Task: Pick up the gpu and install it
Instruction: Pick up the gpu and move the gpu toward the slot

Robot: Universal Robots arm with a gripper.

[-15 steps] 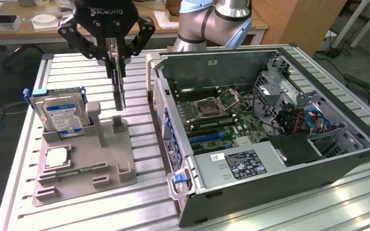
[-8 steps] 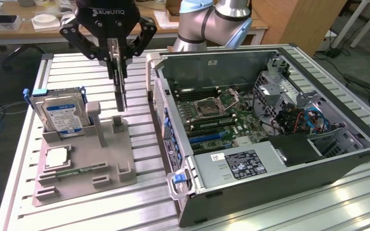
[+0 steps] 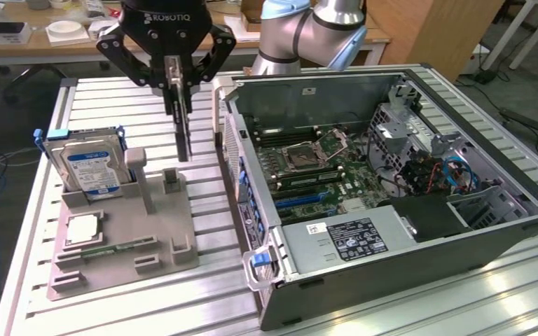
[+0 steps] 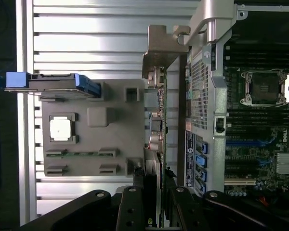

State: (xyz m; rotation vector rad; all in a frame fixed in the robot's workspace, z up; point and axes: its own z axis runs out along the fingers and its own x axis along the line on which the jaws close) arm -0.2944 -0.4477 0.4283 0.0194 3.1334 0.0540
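Gpu point(image 3: 183, 133) hangs upright in my gripper point(image 3: 177, 87), jaws clamped on its top edge, over the tray point(image 3: 152, 217), beside the case point(image 3: 391, 280).

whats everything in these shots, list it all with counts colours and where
gpu: one, black, hanging upright from the gripper, between fixture and case
hard drive: one, silver with blue-and-white label and blue side rails, standing in the fixture's far end
chip: one, silver-topped, flat in the fixture
memory stick: one, green, lying in a fixture slot
fixture: one, grey, on the table at the exterior view's left
computer case: one, black and grey, side open, at the exterior view's right
table: one, silver, slatted
arm: one, silver and light blue, behind the case
gripper: one, black, shut on the gpu's top
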